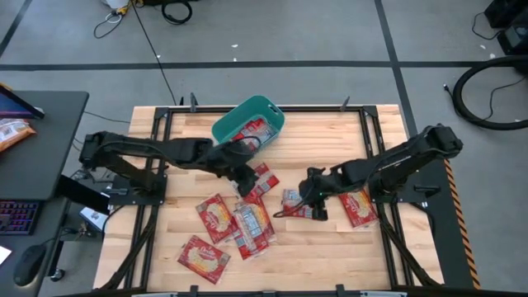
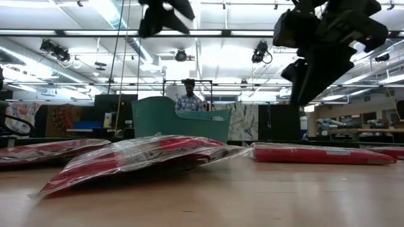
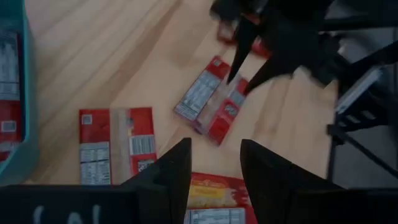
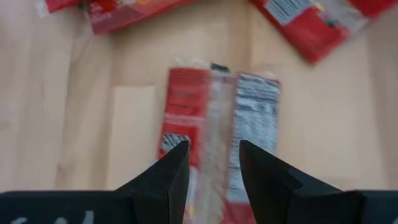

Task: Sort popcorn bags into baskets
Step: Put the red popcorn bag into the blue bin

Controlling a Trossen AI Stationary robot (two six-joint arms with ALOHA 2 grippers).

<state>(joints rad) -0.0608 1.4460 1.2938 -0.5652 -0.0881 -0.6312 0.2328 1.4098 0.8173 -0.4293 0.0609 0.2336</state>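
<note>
1. The right gripper (image 1: pixel 307 198) hovers at frame centre, fingers apart, over a face-down red popcorn bag (image 4: pixel 219 134) with pale label panels.
2. The left gripper (image 1: pixel 245 183), fingers apart, hovers near the teal tub (image 1: pixel 247 118), upper centre.

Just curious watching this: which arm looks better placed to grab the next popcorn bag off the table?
Probably the right. Its end effector is open directly over a lone popcorn bag lying flat and clear of the others. The left end effector is open too, above bags nearer the teal tub, but less squarely over one.
</note>
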